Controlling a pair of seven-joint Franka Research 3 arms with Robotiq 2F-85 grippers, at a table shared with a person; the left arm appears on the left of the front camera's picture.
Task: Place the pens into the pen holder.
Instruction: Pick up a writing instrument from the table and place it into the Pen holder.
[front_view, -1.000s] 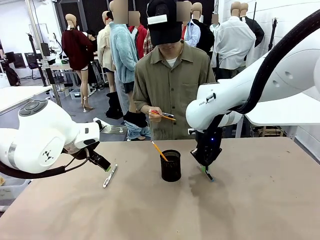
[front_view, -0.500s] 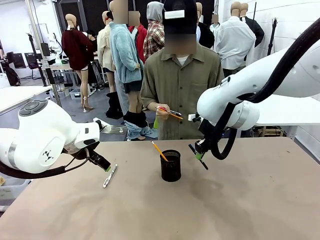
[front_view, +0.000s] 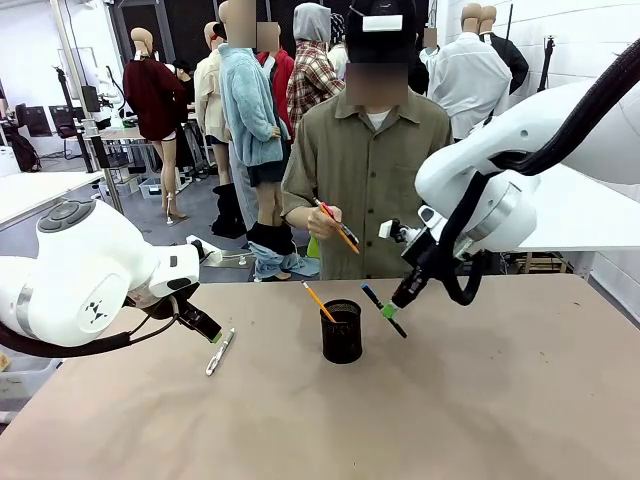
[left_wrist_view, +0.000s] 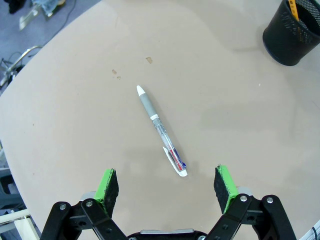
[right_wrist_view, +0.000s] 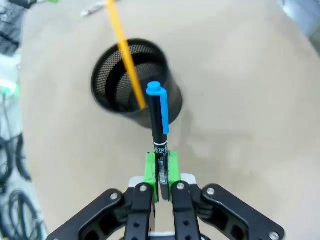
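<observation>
The black mesh pen holder (front_view: 342, 331) stands mid-table with an orange pen (front_view: 319, 301) leaning in it; the right wrist view shows the holder (right_wrist_view: 117, 82) and that orange pen (right_wrist_view: 125, 55). My right gripper (front_view: 389, 310) is shut on a dark pen with a blue end (front_view: 383, 311), held in the air just right of the holder; up close the dark pen (right_wrist_view: 159, 120) points at the holder's rim. A white-grey pen (front_view: 219, 352) lies on the table at left. My left gripper (left_wrist_view: 166, 186) hangs open over the white-grey pen (left_wrist_view: 160, 130).
A person stands at the far edge, one hand (front_view: 322, 222) holding an orange pen and a dark one. The holder (left_wrist_view: 291, 31) sits at the top right of the left wrist view. Bare table (front_view: 480, 420) spreads in front and to the right.
My right gripper has lifted the dark pen off the table and carried it up and left toward the holder. The person has straightened up. My left arm has stayed still.
</observation>
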